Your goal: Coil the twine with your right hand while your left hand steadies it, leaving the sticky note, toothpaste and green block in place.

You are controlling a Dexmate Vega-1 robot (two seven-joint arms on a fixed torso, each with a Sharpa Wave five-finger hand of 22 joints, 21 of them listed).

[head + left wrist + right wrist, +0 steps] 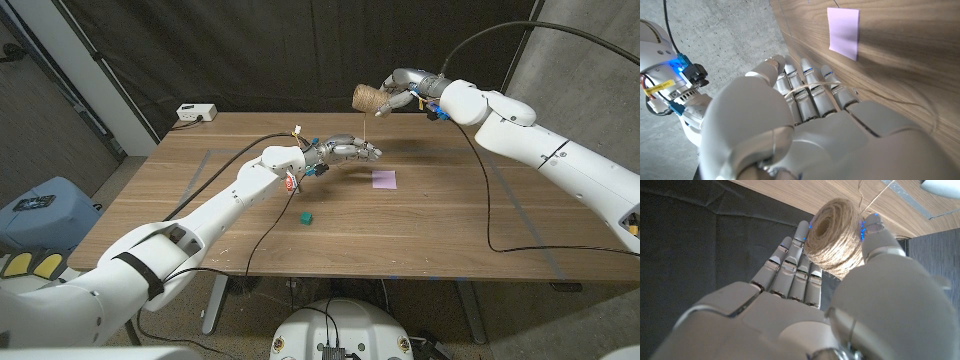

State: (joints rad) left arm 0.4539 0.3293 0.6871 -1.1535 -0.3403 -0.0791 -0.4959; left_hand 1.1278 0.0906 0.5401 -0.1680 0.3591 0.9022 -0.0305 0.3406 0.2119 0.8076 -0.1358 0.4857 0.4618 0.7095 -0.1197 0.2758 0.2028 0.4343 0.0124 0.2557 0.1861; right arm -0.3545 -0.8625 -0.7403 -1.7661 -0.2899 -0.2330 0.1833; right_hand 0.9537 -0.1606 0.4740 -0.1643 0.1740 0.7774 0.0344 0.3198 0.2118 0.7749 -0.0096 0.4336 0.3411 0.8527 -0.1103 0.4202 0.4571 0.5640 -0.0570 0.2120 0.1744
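Note:
My right hand (402, 94) is raised over the table's far side and grips a spool of tan twine (368, 99) between thumb and fingers (790, 270); the same spool (834, 235) shows close up in the right wrist view. A thin taut strand (364, 128) drops from it to my left hand (345, 152), which reaches out straight just above the table. The strand (810, 88) crosses the palm side of the left fingers, with the thumb (772, 67) close beside them. The purple sticky note (384, 180) (843, 32) lies just past the left fingertips. The green block (307, 217) sits nearer the front.
A small white and red thing (291, 181), half hidden under my left forearm, may be the toothpaste. A white box (196, 113) stands at the table's back left corner. A blue chair (40, 205) is off the table's left edge.

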